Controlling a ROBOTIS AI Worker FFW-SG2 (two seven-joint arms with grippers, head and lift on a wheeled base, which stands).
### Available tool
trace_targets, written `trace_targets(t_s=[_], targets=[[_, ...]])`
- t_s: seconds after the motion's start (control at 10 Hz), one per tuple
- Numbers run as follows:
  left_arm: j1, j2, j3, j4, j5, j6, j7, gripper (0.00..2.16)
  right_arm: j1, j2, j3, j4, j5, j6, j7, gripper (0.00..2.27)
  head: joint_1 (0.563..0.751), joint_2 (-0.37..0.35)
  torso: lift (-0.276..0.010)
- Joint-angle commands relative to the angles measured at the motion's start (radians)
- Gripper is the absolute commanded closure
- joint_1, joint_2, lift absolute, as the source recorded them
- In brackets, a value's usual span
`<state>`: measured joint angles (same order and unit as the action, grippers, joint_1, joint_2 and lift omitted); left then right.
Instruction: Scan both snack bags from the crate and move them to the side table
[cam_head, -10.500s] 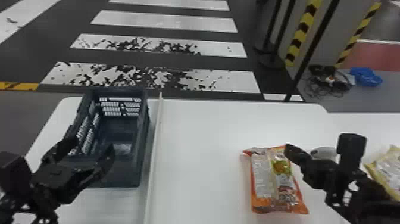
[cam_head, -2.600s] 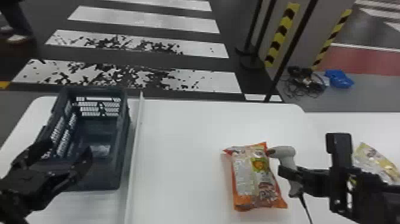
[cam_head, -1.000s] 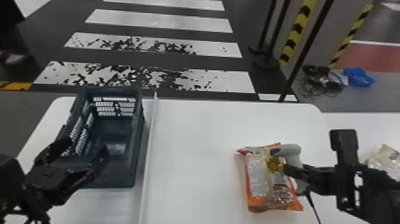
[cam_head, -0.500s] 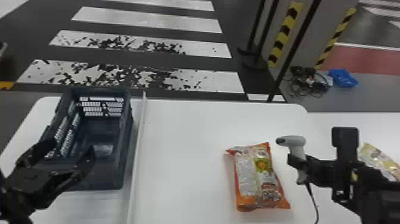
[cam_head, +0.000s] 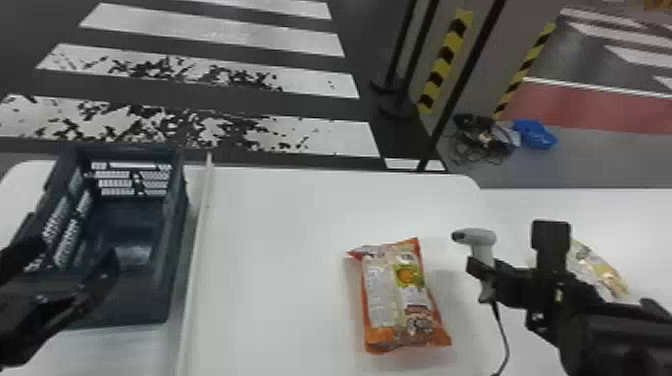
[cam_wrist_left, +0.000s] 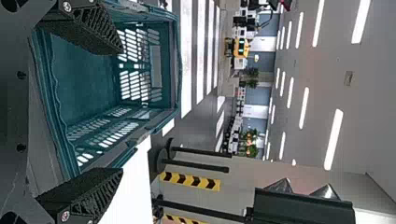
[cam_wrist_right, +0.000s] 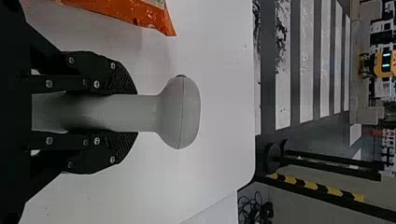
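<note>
The right gripper (cam_wrist_right: 135, 113) has both fingers closed on the handle of the handheld scanner (cam_wrist_right: 180, 112), one on each side. The scanner head points toward the robot's left. Its cable (cam_head: 506, 340) trails from the handle's lower end.

Change: earlier the scanner head overlapped the upper edge of the orange snack bag (cam_head: 395, 295); it is now clear of the bag, on its right. This suggests that the scan pass is finished, though no confirmation of a read is visible. The bag lies flat on the main table (cam_head: 275, 225).

The second snack bag (cam_head: 597, 267) lies on the side table (cam_head: 520, 212), as it did earlier. Probable next step: release the scanner, then transfer the orange bag there. Keep the cable free of the bag.

The left gripper (cam_wrist_left: 119, 111) is parked at the crate (cam_head: 172, 280), fingers spread.
</note>
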<state>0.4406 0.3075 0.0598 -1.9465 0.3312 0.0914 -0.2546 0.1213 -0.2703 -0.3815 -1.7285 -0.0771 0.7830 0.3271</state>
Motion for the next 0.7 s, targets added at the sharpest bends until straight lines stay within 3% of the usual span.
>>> trace_targets(t_s=[0.0, 0.6], targets=[[0.001, -0.001, 0.000, -0.002, 0.000, 0.000, 0.000, 0.10, -0.028, -0.010, -0.002, 0.075, 0.002, -0.035, -0.005, 2.24, 0.695, -0.257, -0.099], [0.000, -0.001, 0.000, 0.000, -0.001, 0.000, 0.000, 0.11, -0.089, -0.036, 0.004, 0.277, 0.017, -0.155, -0.014, 2.24, 0.695, -0.297, -0.099]])
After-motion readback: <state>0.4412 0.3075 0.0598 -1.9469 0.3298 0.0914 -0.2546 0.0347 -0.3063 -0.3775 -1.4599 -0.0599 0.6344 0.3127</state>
